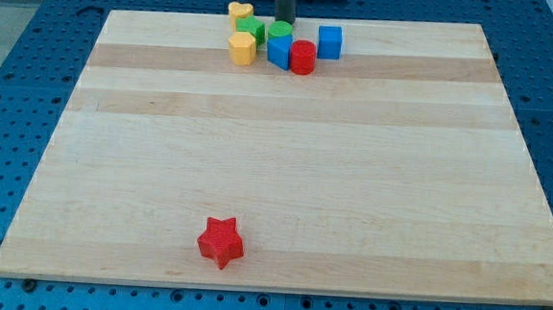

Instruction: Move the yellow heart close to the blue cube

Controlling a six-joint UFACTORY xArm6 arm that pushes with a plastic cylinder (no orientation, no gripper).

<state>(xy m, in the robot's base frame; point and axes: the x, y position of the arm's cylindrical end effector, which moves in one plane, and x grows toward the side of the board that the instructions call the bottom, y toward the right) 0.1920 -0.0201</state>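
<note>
A pale wooden board (285, 165) with lengthwise grain bands lies on a blue perforated base (22, 72), evenly lit.

Bright, even overhead light fills the scene. The wooden board (286, 156) shows a soft pale sheen across its middle but no hard glare. The red star (220, 242), near the board's bottom edge, casts only a faint shadow beneath itself. Focus is sharp throughout, with slight keystone perspective.
</note>
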